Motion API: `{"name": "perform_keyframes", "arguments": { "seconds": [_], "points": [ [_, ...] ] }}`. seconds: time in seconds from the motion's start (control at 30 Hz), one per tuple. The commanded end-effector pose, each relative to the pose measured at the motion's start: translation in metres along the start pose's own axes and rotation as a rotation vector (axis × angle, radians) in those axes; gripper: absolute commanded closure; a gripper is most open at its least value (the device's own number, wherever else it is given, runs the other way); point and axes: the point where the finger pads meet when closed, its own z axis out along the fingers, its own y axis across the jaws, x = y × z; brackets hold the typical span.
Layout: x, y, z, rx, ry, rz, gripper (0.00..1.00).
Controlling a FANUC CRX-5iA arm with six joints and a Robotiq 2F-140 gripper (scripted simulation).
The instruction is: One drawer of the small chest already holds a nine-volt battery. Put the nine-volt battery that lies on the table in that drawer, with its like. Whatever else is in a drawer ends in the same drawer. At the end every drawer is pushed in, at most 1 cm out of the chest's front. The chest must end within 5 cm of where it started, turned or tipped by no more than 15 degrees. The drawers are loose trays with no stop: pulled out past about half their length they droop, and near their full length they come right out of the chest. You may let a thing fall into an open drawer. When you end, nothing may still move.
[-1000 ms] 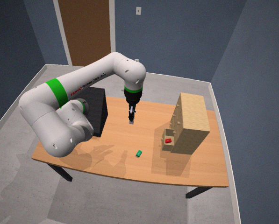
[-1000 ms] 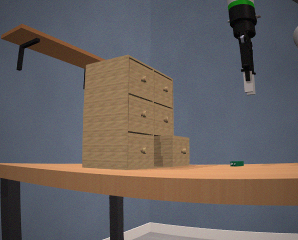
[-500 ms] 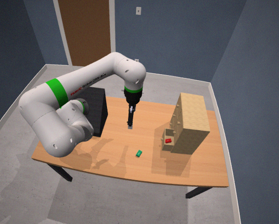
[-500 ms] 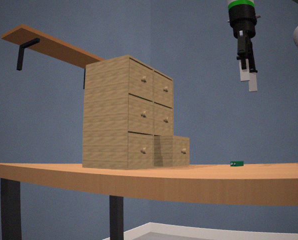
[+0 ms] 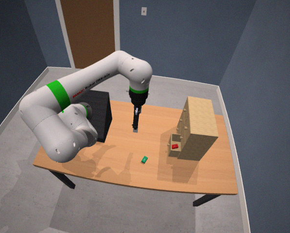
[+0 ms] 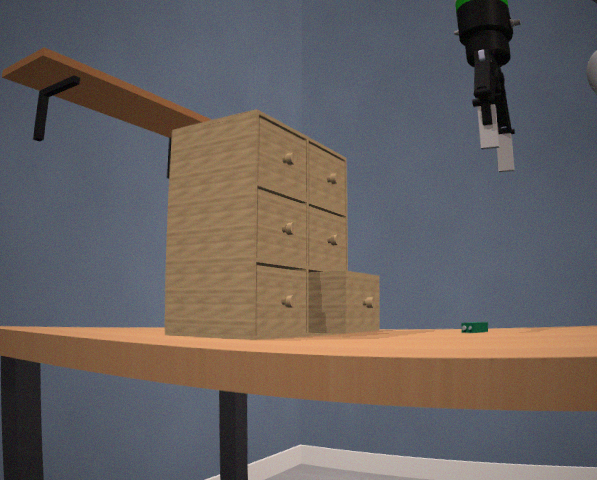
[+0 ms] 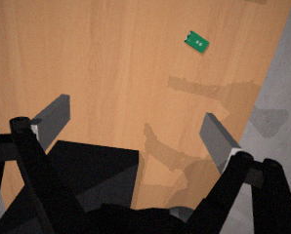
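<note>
High up, tool (image 6: 497,147) vertical, spread wide

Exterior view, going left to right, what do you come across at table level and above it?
wall shelf → small chest → pulled-out bottom drawer → green nine-volt battery lying on the table → open pincer hanging high above, holding nothing.
</note>
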Motion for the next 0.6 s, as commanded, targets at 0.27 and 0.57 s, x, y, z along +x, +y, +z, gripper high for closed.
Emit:
{"name": "perform_keyframes", "arguments": {
  "seconds": [0.27,0.57],
  "points": [
    [0.000,0.000,-0.032,0.001,0.000,0.000,0.00],
    [0.011,-0.001,-0.032,0.001,0.000,0.000,0.00]
  ]
}}
